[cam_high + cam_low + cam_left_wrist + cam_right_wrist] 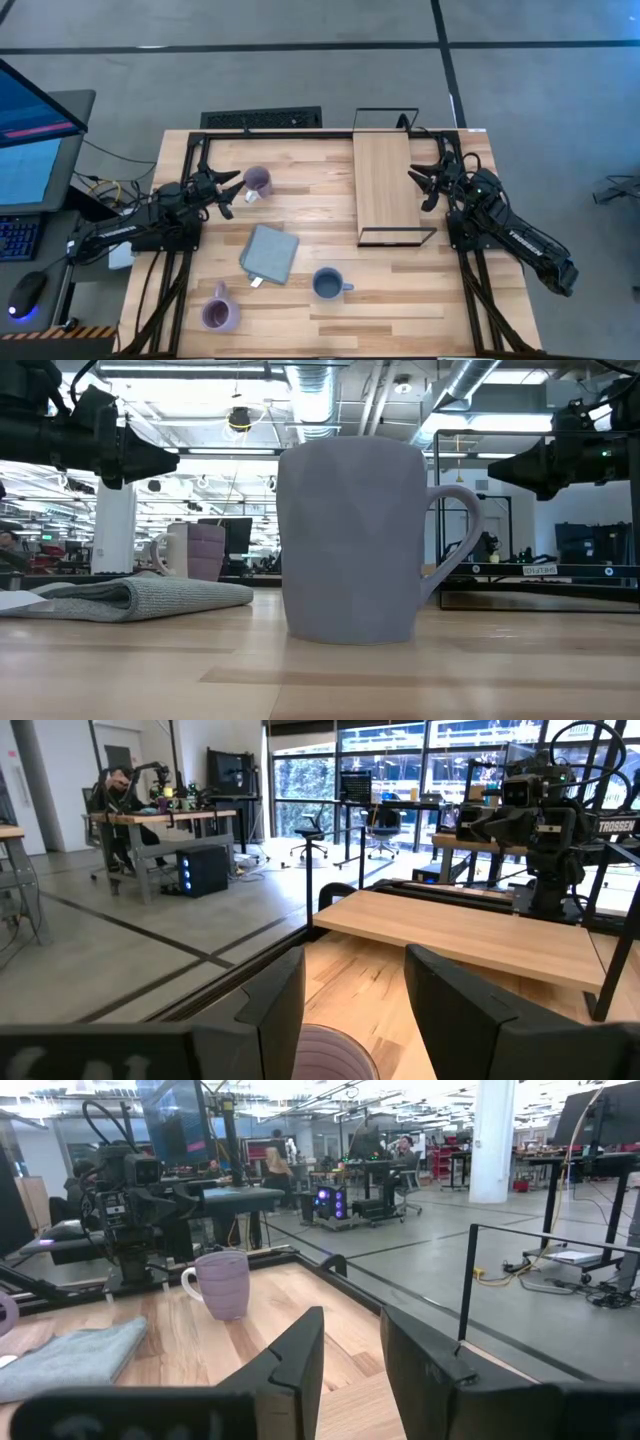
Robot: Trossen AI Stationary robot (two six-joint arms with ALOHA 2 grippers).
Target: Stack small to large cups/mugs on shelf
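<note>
Starting from the left, the left pincer is seen with its fingers partly open, just beside the purple mug at the back, and nothing is held in it. A risk is judged here: if the pincer is pushed forward without good aim, the mug can be knocked over or slid away, because only its rim is seen between the two fingers in the left wrist view.

The second purple mug is placed near the front left corner of the worktop. The grey cloth lies in the middle, and the blue-grey mug stands just to the right of it. If a mug is dragged over the cloth, the cloth can be pulled along with it.

The shelf is raised on a thin wire frame and it is narrow, so a mug set near its edge can fall off. If the sizes are confused, the stack cannot nest.

The right pincer is held open and empty just beside the right edge of the shelf.

By count: three mugs, one cloth, one shelf, two pincers.
</note>
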